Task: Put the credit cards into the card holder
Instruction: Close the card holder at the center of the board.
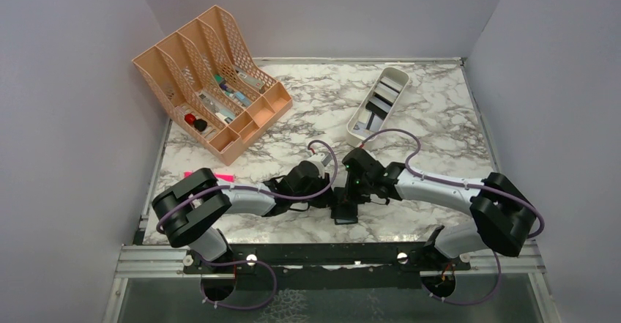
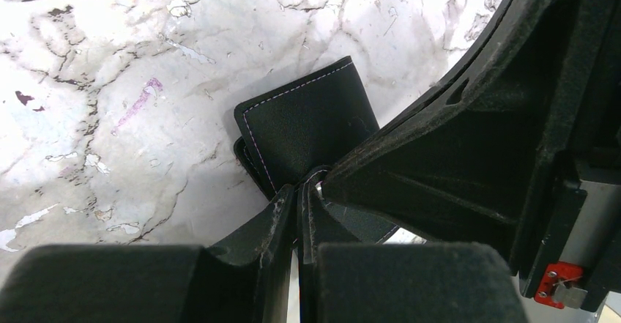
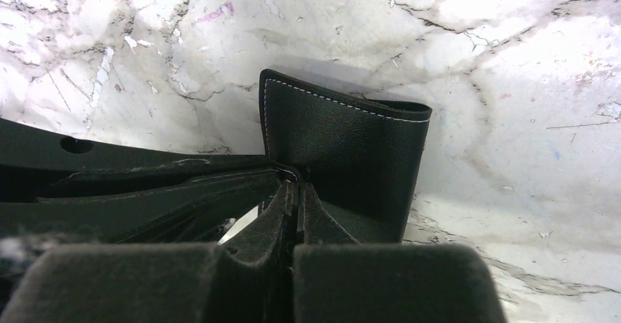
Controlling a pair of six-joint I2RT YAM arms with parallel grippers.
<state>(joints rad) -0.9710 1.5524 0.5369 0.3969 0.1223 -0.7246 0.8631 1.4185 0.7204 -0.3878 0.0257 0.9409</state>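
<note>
Organiser: we see a peach desk organiser [image 1: 212, 74] at about 10 o'clock on the marble table [image 1: 439, 140], with small items in its slots.
Pink item: a flat pink piece [image 1: 209, 176] lies at about 8 o'clock, partly hidden under the left arm.
Left arm: its elbow is folded low by the near-left edge. The forearm runs toward 3 o'clock, and the wrist tips down toward the table's near middle.
Left gripper [image 2: 300, 191]: in its wrist view we see the two fingers pressed together, clamped on a lower edge of the card holder.
Card holder [image 1: 345, 213]: black, with pale stitching, it sits at about 6 o'clock near the table's front edge, between the two wrists. It stands half folded, and both grippers hold it from opposite sides.
Right gripper [image 3: 296, 184]: its fingers are closed on the near edge of the card holder's flap, which rises upright above them in the wrist view. The left gripper's fingers come in from 9 o'clock.
Credit cards [image 1: 382, 105]: grey and dark cards lie inside a white oblong tray [image 1: 354, 127] at about 1 o'clock, well apart from the card holder.
Right arm: its elbow is folded by the near-right edge. The forearm reaches toward 9 o'clock, and the wrist is angled down.
</note>
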